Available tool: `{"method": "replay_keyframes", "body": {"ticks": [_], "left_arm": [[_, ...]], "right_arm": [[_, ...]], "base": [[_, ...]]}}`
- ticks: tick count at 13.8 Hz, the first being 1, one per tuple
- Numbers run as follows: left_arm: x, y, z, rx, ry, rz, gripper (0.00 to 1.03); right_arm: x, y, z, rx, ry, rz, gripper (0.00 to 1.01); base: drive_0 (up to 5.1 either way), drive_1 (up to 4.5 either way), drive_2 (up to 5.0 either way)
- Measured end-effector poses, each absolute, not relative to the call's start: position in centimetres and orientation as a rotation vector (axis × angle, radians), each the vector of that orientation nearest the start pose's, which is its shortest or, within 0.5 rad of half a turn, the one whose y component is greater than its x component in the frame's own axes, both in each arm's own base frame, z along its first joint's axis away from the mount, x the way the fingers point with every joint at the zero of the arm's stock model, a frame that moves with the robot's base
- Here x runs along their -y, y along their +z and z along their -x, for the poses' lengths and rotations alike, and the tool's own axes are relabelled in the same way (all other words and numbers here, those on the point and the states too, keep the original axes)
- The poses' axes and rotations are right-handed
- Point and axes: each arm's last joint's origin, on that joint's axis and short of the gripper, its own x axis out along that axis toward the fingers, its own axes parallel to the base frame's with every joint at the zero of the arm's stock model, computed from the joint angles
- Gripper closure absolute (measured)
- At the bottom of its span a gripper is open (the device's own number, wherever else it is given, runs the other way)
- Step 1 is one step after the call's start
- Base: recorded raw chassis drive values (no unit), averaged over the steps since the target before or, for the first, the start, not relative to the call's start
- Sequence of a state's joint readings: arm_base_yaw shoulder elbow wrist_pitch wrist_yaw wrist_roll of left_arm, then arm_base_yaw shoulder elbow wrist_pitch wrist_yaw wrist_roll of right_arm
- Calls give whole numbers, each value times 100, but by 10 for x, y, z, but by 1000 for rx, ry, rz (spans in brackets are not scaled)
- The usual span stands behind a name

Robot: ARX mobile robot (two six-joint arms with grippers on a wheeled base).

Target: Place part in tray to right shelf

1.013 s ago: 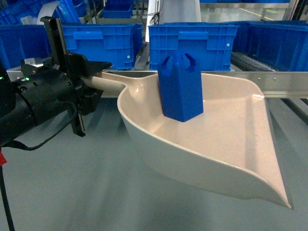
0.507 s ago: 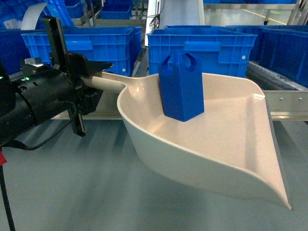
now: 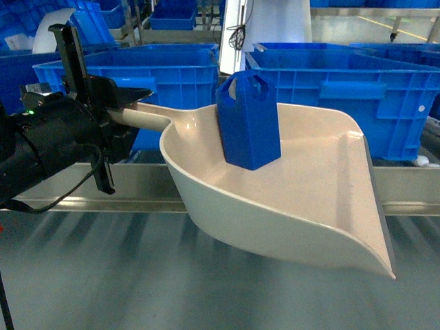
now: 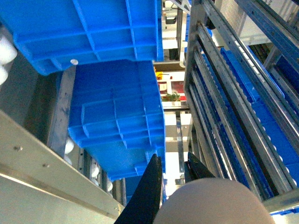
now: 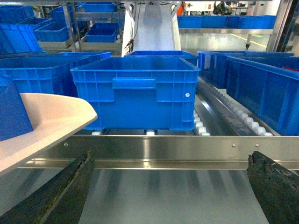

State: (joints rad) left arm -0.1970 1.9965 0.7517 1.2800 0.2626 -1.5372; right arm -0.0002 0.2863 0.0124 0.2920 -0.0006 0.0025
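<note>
The cream tray (image 3: 323, 179) hangs in the air in front of the steel right shelf (image 3: 412, 189), its wide lip pointing right and toward me. The blue part (image 3: 247, 120) stands upright in the tray's back left. My left gripper (image 3: 127, 103) is shut on the tray's handle; the left wrist view shows the black fingers (image 4: 152, 186) beside the rounded handle end (image 4: 212, 203). My right gripper (image 5: 170, 158) is open and holds nothing, low before the shelf's front rail (image 5: 154, 147). The tray's edge (image 5: 51, 116) and the part (image 5: 11, 112) show at that view's left.
Large blue crates (image 3: 357, 89) (image 3: 158, 75) stand on the shelf behind the rail, one straight ahead of the right gripper (image 5: 135, 93). White rollers (image 5: 243, 114) run back beside it. A smooth grey surface (image 3: 137, 289) lies below the tray.
In the head view the shelf rail has dropped lower and the crates have grown and slid right. The tray and part have shifted slightly left, still held by the left gripper.
</note>
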Motion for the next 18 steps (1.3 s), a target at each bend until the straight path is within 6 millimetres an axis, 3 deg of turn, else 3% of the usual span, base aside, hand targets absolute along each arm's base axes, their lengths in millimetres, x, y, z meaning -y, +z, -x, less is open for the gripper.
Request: {"method": "replay_keyframes", "body": {"ticks": [9, 13, 18], "left_arm": [[79, 135, -352, -326, -396, 1505, 90], [79, 135, -351, -330, -399, 1505, 90], [79, 135, -352, -327, -397, 1505, 90]], "right_arm": [[0, 171, -116, 14, 0, -2, 3], [0, 171, -116, 14, 0, -2, 3], [0, 171, -116, 15, 0, -2, 3]], "base": [[-3, 65, -70], [-6, 427, -439], [0, 0, 0]]}}
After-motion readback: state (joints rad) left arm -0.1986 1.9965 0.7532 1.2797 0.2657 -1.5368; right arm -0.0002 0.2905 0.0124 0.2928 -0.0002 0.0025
